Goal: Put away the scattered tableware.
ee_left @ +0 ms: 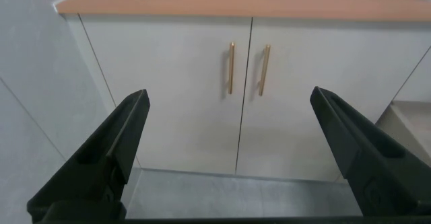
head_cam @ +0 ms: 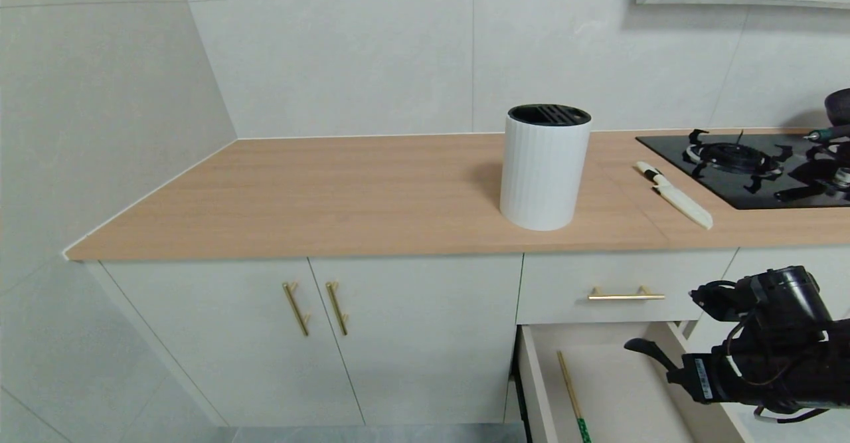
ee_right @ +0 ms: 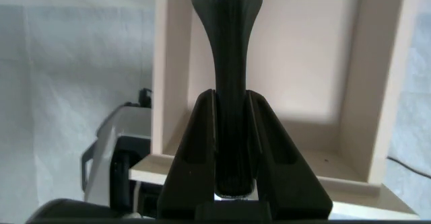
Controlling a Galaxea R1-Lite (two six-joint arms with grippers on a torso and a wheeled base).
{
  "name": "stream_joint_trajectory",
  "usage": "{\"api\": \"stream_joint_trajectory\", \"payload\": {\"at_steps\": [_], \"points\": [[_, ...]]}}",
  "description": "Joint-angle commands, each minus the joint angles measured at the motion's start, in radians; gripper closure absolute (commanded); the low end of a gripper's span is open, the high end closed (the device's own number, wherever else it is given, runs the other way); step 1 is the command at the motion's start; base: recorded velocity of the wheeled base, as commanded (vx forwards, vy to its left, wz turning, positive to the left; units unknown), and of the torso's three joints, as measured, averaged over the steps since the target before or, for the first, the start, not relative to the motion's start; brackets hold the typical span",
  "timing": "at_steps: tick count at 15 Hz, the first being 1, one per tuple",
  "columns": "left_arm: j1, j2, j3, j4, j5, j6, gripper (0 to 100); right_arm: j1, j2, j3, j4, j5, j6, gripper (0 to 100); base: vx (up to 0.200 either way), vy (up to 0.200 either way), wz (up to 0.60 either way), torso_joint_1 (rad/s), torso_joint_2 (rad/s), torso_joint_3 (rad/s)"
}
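My right gripper [head_cam: 690, 371] is shut on a black utensil [head_cam: 645, 348] and holds it over the open drawer [head_cam: 533, 380] below the counter. In the right wrist view the utensil [ee_right: 226, 29] sticks out past the closed fingers [ee_right: 192, 140], with the pale drawer floor [ee_right: 303, 56] behind it. A thin chopstick [head_cam: 570, 388] with a green end lies in the drawer. A cream-handled knife [head_cam: 675, 194] lies on the wooden counter, between the white ribbed knife holder [head_cam: 544, 167] and the stove. My left gripper [ee_left: 229, 99] is open, empty, and faces the cabinet doors.
A black gas stove [head_cam: 744, 164] sits at the counter's right end. A closed drawer with a gold handle [head_cam: 625, 294] is above the open one. Two cabinet doors with gold handles [ee_left: 246, 68] are at the left. Tiled walls close off the back and left.
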Motion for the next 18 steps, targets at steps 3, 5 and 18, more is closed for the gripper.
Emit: {"api": "stream_joint_trajectory", "payload": {"at_steps": [3, 5, 18], "points": [[0.000, 0.000, 0.000, -0.001, 0.000, 0.000, 0, 0.013, 0.030, 0.068, -0.093, 0.000, 0.000, 100, 0.000, 0.000, 0.00, -0.191, 0.51, 0.312], [0.000, 0.000, 0.000, -0.001, 0.000, 0.000, 0, 0.012, 0.053, 0.085, -0.150, -0.001, 0.000, 100, 0.000, 0.000, 0.00, -0.176, 0.48, 0.308], [0.000, 0.000, 0.000, -0.001, 0.000, 0.000, 0, -0.007, 0.128, 0.091, -0.262, -0.058, 0.002, 100, 0.000, 0.000, 0.00, -0.105, 0.45, 0.348]]}}
